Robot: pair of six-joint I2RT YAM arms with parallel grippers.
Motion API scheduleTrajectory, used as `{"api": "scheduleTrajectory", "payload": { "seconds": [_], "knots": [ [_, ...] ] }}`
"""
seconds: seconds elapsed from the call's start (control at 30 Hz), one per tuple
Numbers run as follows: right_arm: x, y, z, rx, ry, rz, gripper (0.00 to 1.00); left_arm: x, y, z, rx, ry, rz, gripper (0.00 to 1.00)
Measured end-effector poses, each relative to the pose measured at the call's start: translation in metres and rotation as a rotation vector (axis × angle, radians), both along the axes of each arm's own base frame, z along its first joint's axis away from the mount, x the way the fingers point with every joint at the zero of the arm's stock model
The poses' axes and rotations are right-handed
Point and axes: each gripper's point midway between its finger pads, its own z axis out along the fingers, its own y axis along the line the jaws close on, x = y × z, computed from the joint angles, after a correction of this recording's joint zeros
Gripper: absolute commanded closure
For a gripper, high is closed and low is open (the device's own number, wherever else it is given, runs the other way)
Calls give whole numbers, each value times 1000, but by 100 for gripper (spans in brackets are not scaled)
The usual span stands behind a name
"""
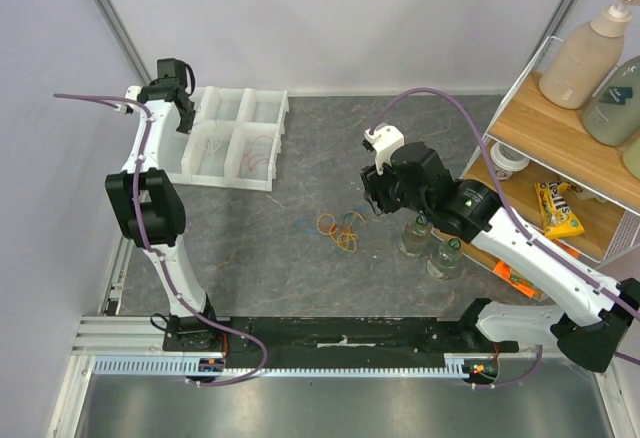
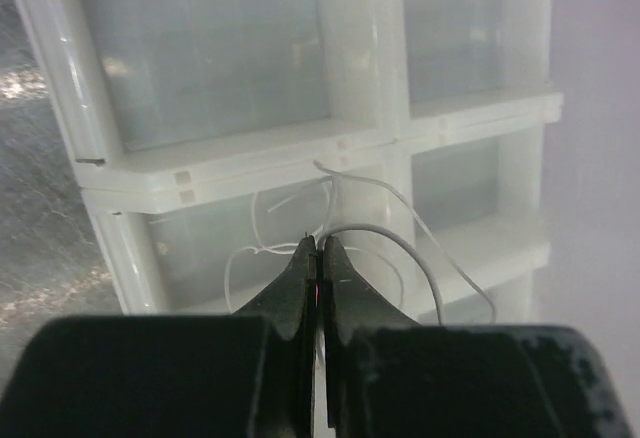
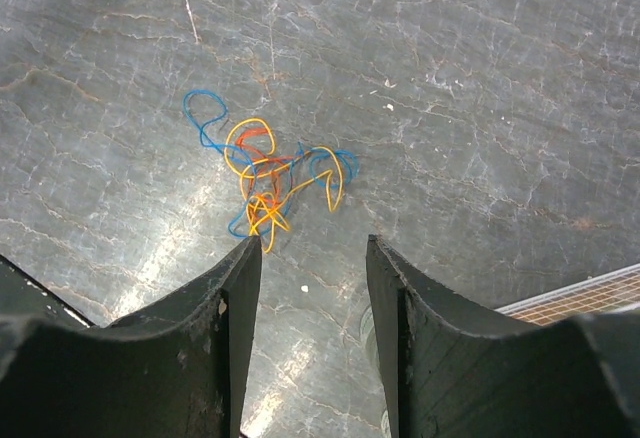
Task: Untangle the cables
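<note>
The left arm stands tall from its base, folds at the elbow and reaches to the far left corner of the table (image 1: 320, 148), its wrist tipped down over a white tray (image 1: 240, 134) of compartments. The left claw (image 2: 320, 250) has its fingers pressed flat together right over a near compartment. Thin pale loops (image 2: 365, 226) lie in that compartment and one grey strand seems to run up to the fingertips, but I cannot tell whether it is pinched or only passes behind. A red sliver shows in the seam between the fingers, too fine to name. From above, the claw itself is mostly hidden under its wrist and camera. The right arm stretches low from the right base toward the middle, its forearm passing over two small bottles (image 1: 416, 234) that stand beside a wire shelf (image 1: 545, 123). The right claw (image 3: 312, 254) hangs above the bare table with its fingers well apart, holding nothing. The cables (image 3: 268, 173) lie in one tangled heap on the table just ahead of it, near the middle: blue, yellow and orange-red loops crossing one another, with one blue loop trailing out to the side. From above, the heap is too small to follow any strand. More reddish loops show faintly in another tray compartment, blurred by the plastic.
</note>
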Motion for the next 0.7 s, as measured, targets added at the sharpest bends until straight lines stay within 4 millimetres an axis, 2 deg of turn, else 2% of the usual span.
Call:
{"api": "scheduleTrajectory", "payload": {
  "seconds": [0.17, 0.27, 0.57, 0.63, 0.7],
  "knots": [
    [5, 3, 2, -4, -1, -7, 46, -11, 5, -22, 62, 83, -24, 98],
    [7, 3, -2, -12, 7, -11, 46, -4, 2, -33, 112, 111, -79, 98],
    [11, 1, -5, -25, 12, -17, 46, 12, -44, -88, 198, 229, -267, 98],
    [12, 0, -5, -26, 12, -20, 46, 9, -50, -95, 205, 249, -291, 92],
    [12, 0, -5, -24, 10, -21, 46, 8, -49, -95, 211, 256, -300, 79]
  ]
}}
